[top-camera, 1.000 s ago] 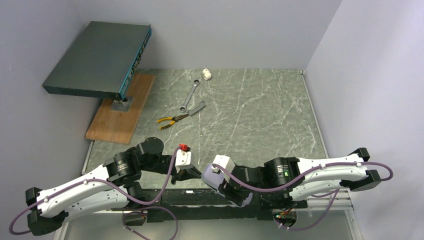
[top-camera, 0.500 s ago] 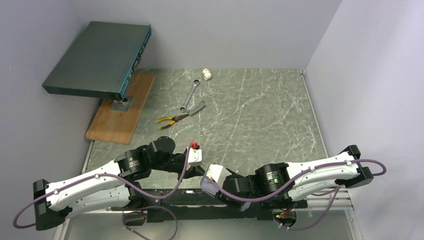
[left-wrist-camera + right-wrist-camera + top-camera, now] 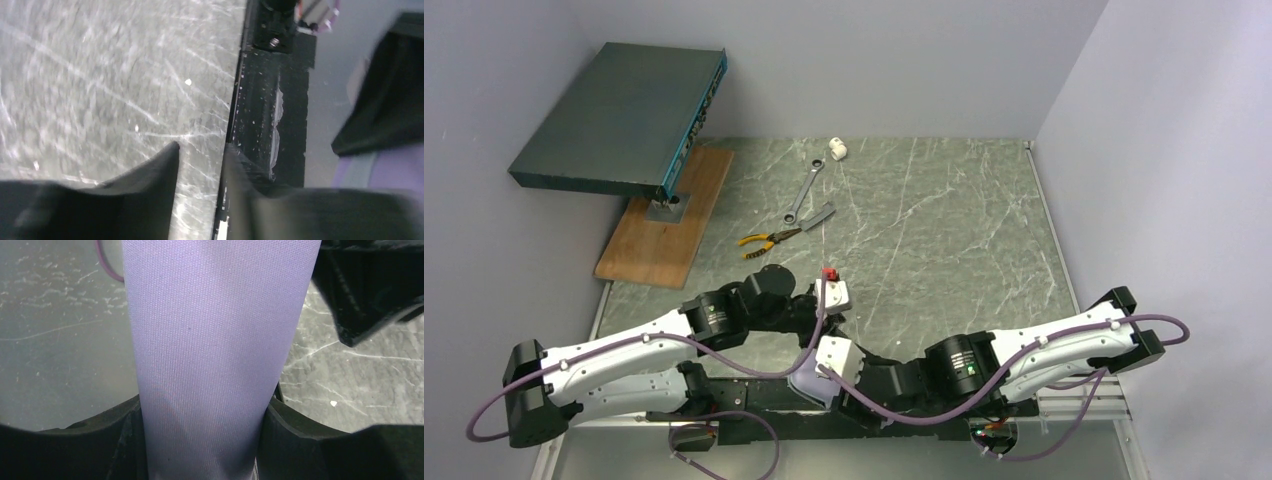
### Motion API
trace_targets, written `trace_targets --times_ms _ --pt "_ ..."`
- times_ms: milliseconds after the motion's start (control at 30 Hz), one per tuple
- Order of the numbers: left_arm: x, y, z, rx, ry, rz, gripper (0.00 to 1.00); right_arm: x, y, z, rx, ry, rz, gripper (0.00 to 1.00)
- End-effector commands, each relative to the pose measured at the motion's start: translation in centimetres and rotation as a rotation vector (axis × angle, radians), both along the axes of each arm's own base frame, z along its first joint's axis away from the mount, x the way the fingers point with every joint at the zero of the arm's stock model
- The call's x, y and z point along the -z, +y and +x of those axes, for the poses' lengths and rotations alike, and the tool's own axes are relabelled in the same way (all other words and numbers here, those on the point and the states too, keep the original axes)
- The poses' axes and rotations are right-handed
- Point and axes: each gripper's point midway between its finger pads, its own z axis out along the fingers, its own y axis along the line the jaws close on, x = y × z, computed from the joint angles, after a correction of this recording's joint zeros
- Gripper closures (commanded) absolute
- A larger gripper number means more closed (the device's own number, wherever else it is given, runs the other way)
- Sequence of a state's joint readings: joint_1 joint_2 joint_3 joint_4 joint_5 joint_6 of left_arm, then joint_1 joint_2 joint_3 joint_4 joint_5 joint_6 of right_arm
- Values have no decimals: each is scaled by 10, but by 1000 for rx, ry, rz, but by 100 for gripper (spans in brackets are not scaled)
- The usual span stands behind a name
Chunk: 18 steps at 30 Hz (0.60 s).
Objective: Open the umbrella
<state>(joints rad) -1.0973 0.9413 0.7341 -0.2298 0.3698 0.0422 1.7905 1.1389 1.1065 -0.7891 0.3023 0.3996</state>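
My right gripper (image 3: 202, 410) is shut on a lilac oblong umbrella (image 3: 215, 340) with a woven surface, which fills the middle of the right wrist view. From above, the umbrella (image 3: 807, 386) shows as a lilac patch at the table's near edge, under the right gripper (image 3: 816, 378). The umbrella is in view. My left gripper (image 3: 200, 150) hangs just above and beside the umbrella (image 3: 385, 167), over the table top just behind the black front rail. Its black fingers (image 3: 150, 175) stand a narrow gap apart with nothing between them. In the top view the left gripper (image 3: 827, 332) sits close to the right wrist.
A dark flat box (image 3: 624, 115) stands raised on a stand over a wooden board (image 3: 664, 225) at the back left. A wrench (image 3: 802, 192), yellow-handled pliers (image 3: 766, 240), a grey blade (image 3: 820, 215) and a small white part (image 3: 837, 150) lie mid-table. Walls close in both sides.
The left arm has swung right and forward, and its fingers have parted slightly. The right arm has slid left along the near edge with the umbrella in its grip.
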Motion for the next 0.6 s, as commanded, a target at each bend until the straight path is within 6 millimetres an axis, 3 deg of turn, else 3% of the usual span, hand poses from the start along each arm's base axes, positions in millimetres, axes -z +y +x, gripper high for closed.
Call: trace_targets --times_ms 0,133,167,333,567 --pt "-19 19 50 -358 -2 -2 36 -26 19 15 115 -30 133 100" --pt "-25 66 85 -653 31 21 12 -10 13 27 241 15 142 100" --pt "-26 78 93 -722 39 30 2 -5 13 32 273 32 139 100" --pt "-15 132 105 -962 56 100 1 28 8 78 507 114 77 100" --pt "-5 168 88 -1051 79 19 1 54 20 147 629 166 49 100"
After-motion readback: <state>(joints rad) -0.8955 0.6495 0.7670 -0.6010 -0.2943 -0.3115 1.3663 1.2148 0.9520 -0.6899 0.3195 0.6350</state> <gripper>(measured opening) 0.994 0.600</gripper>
